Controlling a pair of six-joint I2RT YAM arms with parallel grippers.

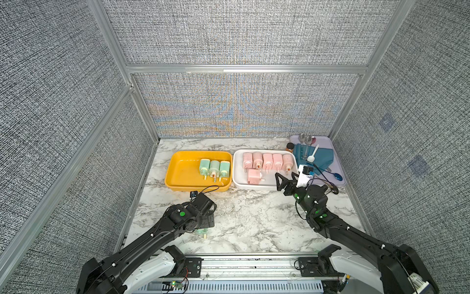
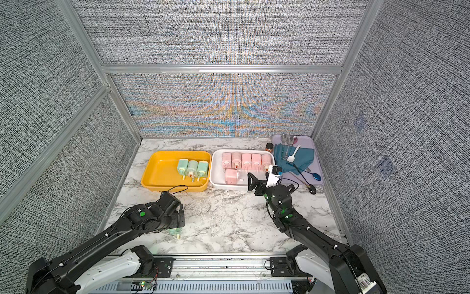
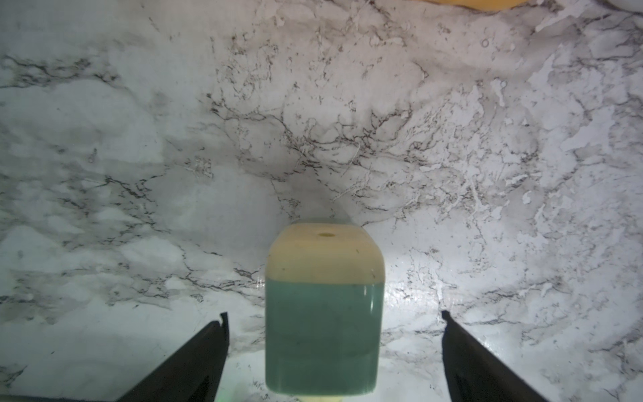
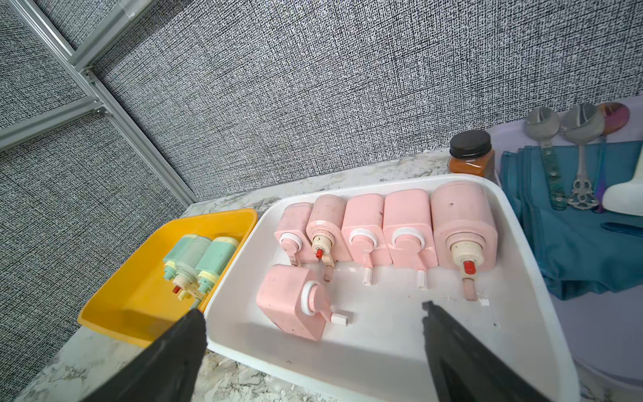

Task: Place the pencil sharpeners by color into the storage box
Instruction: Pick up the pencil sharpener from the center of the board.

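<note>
Toward the front-left edge of the marble counter (image 1: 254, 216) one mint-green plastic pencil sharpener (image 3: 323, 330) lies unsorted, straddled but ungripped by the wide-open left hand (image 3: 334, 314); three green ones (image 1: 214, 166) sit in the yellow plastic tray (image 1: 183, 175), six pink ones (image 1: 267, 161) in the white plastic tray (image 1: 239, 175), right hand (image 1: 286, 176) agape, empty.

Black arms (image 1: 142, 239), white bases (image 1: 152, 267), green dots (image 1: 182, 213), black cables (image 1: 213, 186)

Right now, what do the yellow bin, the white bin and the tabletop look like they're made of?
Yellow bin: likely moulded plastic, glossy; light glints on its floor and the corners are rounded.
White bin: probably plastic too, smooth with a soft sheen.
Tabletop: marble pattern, grey veins on white, slightly shiny; whether it is stone or printed laminate, I cannot tell.
</note>
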